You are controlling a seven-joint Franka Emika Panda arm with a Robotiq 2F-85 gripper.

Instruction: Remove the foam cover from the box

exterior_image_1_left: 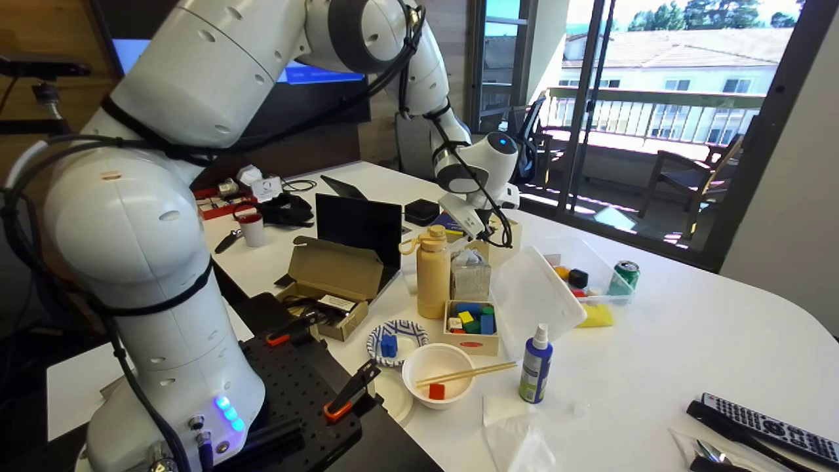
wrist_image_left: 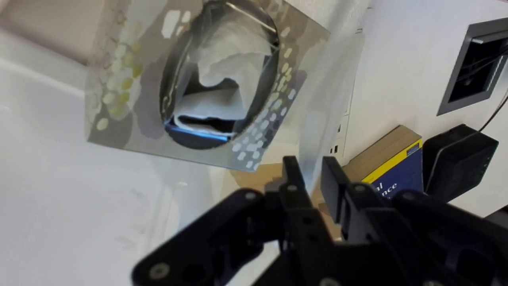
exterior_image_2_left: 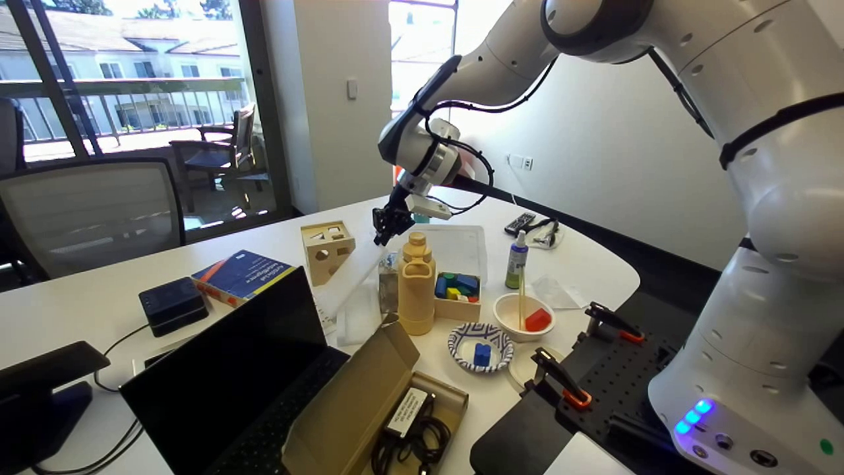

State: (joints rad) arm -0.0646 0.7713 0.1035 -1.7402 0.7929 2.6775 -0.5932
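My gripper (wrist_image_left: pixel 309 162) pinches the foam cover (wrist_image_left: pixel 330 91) by its upper end. From my grip it slants downward.

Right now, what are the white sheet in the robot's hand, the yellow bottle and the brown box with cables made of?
The white sheet in the hand is probably foam: cloudy and dull, though thin plastic is possible. The yellow bottle may be painted metal or plastic: its smooth, even colour fits both. The brown box seems plain cardboard: it looks matte, thin and folded.
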